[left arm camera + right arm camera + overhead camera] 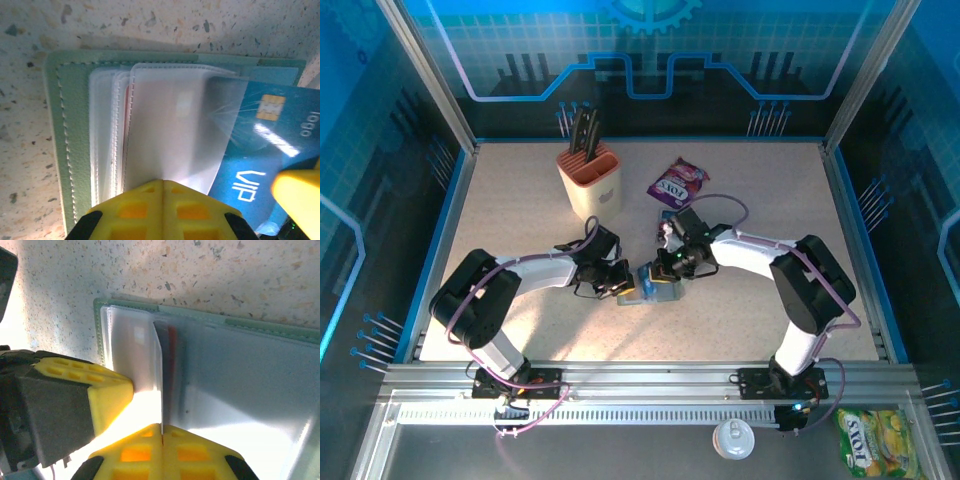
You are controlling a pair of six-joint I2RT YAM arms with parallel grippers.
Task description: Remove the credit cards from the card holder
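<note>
Bending inward, left fingers [131, 212] and right fingers [200, 452] each clamp the card holder [75, 150].

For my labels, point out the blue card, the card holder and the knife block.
blue card [260, 150], left wrist view, printed face
card holder [65, 150], left wrist view, stitched border
knife block [595, 195], top view, beige side

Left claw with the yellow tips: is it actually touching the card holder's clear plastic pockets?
Touching. In the left wrist view the left gripper, shut, pinches the near edge of a clear sleeve of the card holder.
</note>
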